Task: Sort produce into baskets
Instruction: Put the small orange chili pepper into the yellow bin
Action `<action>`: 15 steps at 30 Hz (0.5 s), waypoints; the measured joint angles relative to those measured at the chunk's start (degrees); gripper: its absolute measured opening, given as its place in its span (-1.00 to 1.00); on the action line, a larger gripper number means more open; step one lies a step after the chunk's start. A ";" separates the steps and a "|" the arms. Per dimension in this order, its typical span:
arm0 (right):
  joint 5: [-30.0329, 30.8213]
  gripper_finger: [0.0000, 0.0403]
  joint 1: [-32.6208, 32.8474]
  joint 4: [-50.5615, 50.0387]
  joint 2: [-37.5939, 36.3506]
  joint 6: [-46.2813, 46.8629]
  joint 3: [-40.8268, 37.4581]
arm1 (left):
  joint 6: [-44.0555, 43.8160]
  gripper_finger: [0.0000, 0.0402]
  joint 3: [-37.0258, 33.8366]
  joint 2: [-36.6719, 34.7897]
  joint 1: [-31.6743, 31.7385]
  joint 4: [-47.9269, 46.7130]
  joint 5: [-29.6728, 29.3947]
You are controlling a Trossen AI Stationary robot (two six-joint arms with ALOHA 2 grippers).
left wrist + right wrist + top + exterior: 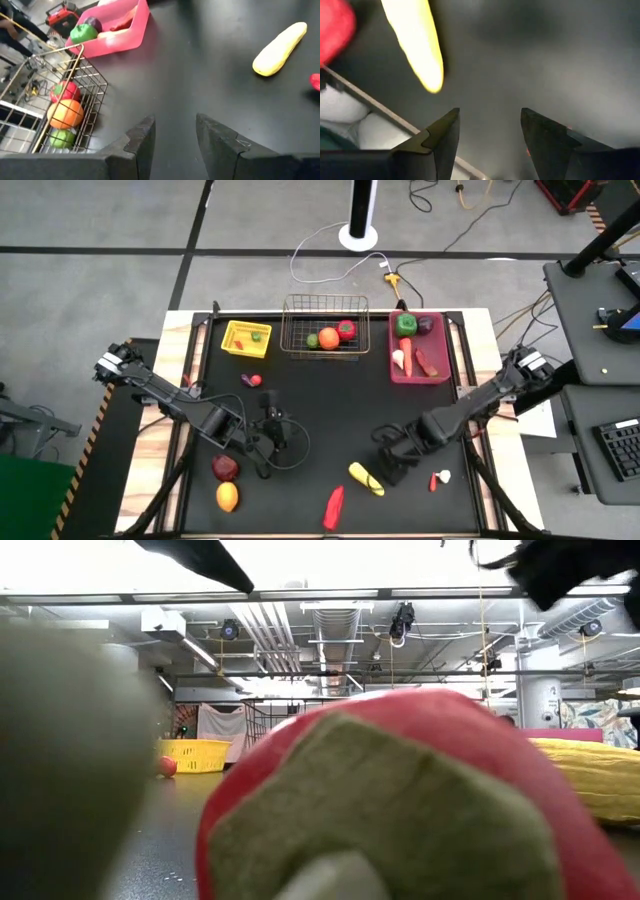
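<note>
Red pepper [400, 800] fills the low view. Wire basket [324, 326], pink bin [418, 348], yellow tray [246, 339] line twelve o'clock. Right gripper [490, 135] gapes empty; corn [365, 478] at its seven could roll. Left gripper [175, 140] open, empty.

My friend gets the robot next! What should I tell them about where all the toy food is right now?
Left gripper: open, empty, mid-table.
Right gripper: open, empty, beside the yellow corn.
Done: yellow tray holds small pieces; wire basket holds three; pink bin holds five.
Left loose on the table: corn, red chili, dark red fruit, orange-yellow fruit, small radish, and a small pink piece by the yellow tray.
</note>
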 joint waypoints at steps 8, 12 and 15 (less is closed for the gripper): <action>-0.20 0.00 11.62 0.04 -0.02 22.10 0.00 | 3.88 -0.38 0.00 0.00 0.37 0.74 -0.02; -0.01 0.00 16.40 0.02 0.51 33.49 0.00 | 4.40 -0.38 0.00 0.00 0.96 0.88 -0.04; 0.22 0.00 18.85 0.02 2.15 38.70 0.00 | 4.52 -0.38 0.00 0.00 1.50 0.88 -0.04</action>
